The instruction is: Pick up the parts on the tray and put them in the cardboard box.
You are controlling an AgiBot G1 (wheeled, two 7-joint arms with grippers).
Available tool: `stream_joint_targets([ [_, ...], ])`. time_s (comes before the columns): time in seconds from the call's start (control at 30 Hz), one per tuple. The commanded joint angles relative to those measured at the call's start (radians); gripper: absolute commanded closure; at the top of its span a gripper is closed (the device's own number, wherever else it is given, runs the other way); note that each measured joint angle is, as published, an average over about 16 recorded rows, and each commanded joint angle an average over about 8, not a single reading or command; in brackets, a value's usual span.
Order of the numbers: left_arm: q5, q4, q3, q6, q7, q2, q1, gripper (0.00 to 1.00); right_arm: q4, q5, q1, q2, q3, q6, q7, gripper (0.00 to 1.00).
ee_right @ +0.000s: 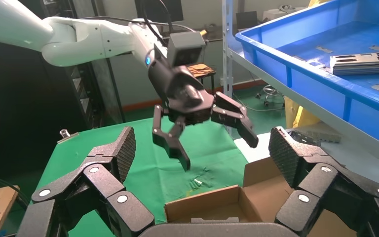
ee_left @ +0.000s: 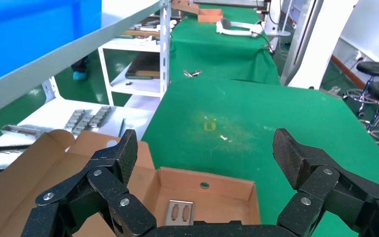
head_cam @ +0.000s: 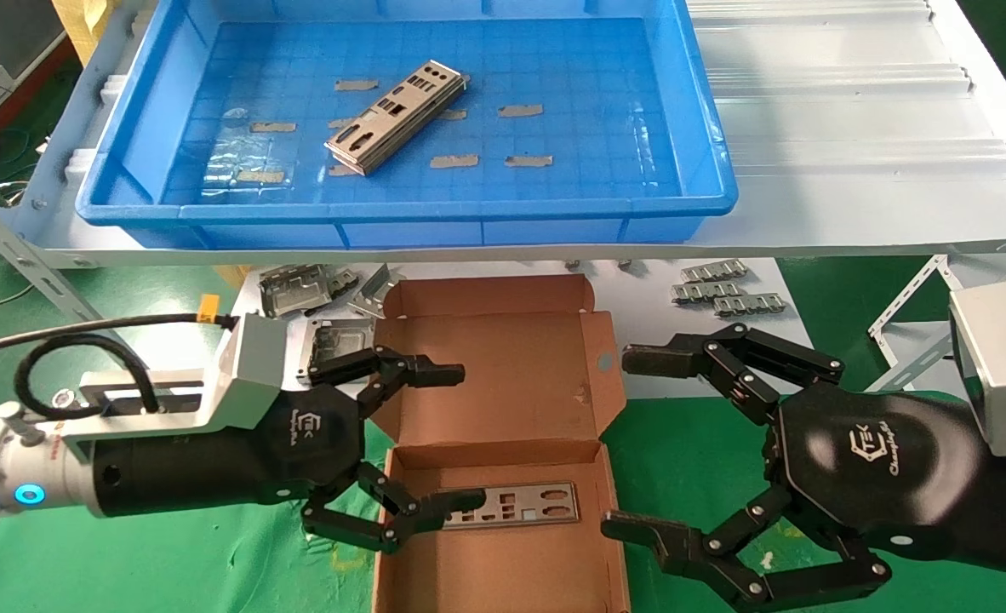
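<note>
Left end effector (head_cam: 431, 443) spread apart over cardboard box (head_cam: 503, 400), one part (head_cam: 516, 507) deposited; next, fetch stacked parts (head_cam: 394, 117) from far tray (head_cam: 707, 162).

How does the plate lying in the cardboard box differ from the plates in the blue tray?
The plate in the cardboard box lies alone and flat on the box floor, square to the walls of the cardboard box; the plates in the blue tray form a small stack lying diagonally on the floor of the blue tray. The open left gripper hovers over the boxed one; nothing is near the stack. Both show the same punched silver look.
</note>
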Motion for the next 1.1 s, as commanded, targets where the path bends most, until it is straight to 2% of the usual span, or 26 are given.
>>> stream_joint_targets([
  [0.03,-0.013,-0.023,-0.012,0.001,-0.013,-0.018,0.011,0.0,0.0,0.0,0.0,0.0,0.0,0.0,0.0,0.0],
  [1.1,-0.219,-0.389,-0.206,0.017,-0.217,-0.29,0.187,0.0,0.0,0.0,0.0,0.0,0.0,0.0,0.0,0.0],
])
